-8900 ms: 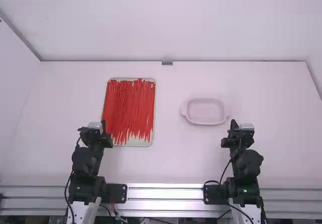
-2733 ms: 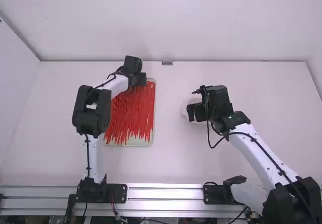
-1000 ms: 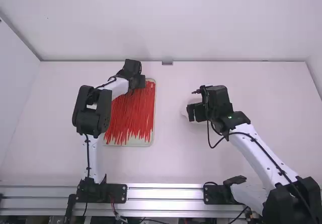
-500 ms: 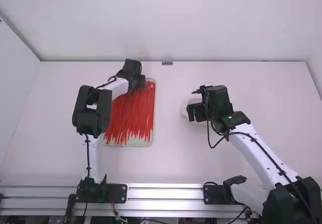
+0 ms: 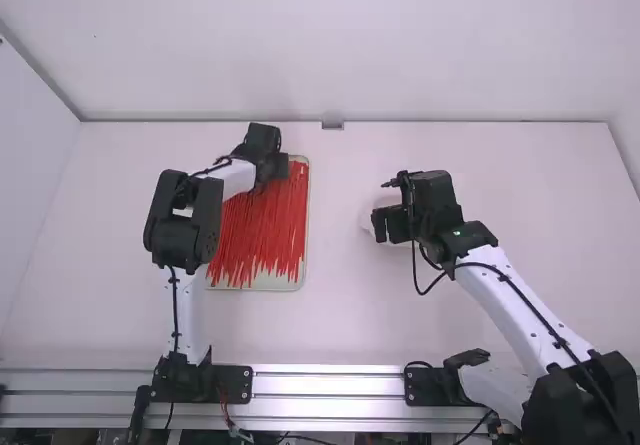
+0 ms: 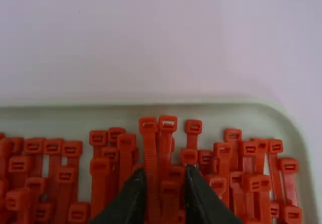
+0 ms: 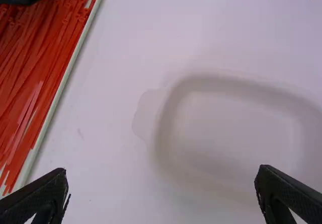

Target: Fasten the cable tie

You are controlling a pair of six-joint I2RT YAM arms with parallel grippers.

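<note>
**tie_noob:** White table (image 5: 480, 165), plain white wall (image 5: 320, 35) behind, simple setup. How's your grip?

**me:** My left pincer (image 6: 165, 171) is closing on what looks like two ties (image 6: 158, 133), just below their heads, at the tray's (image 6: 211, 105) far end. I'd lift slowly and shake off the spare. My right pincer (image 7: 160, 171) hangs spread wide over the dish (image 7: 226, 133), beside the tray on the table.
</note>
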